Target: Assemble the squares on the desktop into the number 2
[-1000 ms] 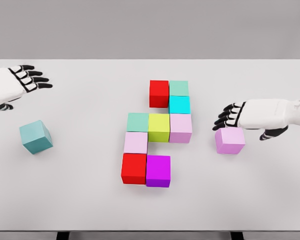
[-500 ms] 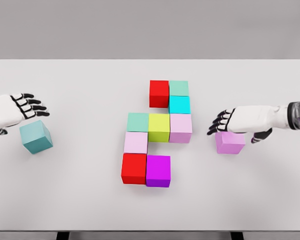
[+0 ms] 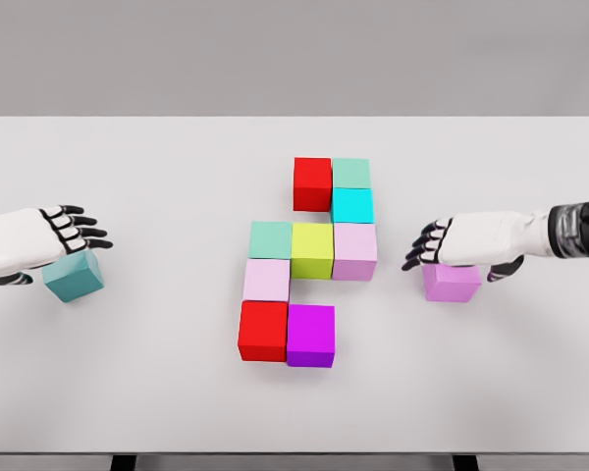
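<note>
Squares: nine coloured cubes are sitting together near the middle of the white table (image 3: 157, 392), forming most of a numeral.
Top row: a red cube (image 3: 312, 183) is lying beside a pale green cube (image 3: 351, 174), faces touching.
Below that: a cyan cube (image 3: 352, 205) is sitting directly under the pale green one, toward the near edge.
Middle row: a mint cube (image 3: 271, 239), a yellow-green cube (image 3: 312, 249) and a pale pink cube (image 3: 354, 251) are running side by side, parallel to the table's near edge.
Lower part: a light pink cube (image 3: 266, 280) is sitting under the mint one, with a second red cube (image 3: 263, 330) and a magenta cube (image 3: 310, 335) forming the bottom row.
Long axis: the group is running from the far edge toward the near edge.
Writing: no readable marks are showing on any cube face.
Teal cube (image 3: 76, 277): lying apart near the left edge, turned at an angle to the table edges.
Left hand (image 3: 51, 235): hanging over the teal cube with fingers extended, gripping nothing.
Lilac cube (image 3: 451, 282): sitting apart toward the right edge, level with the middle row.
Right hand (image 3: 461, 240): hovering over the lilac cube, fingers loosely spread, thumb beside the cube's right face; I cannot tell if it is touching.
</note>
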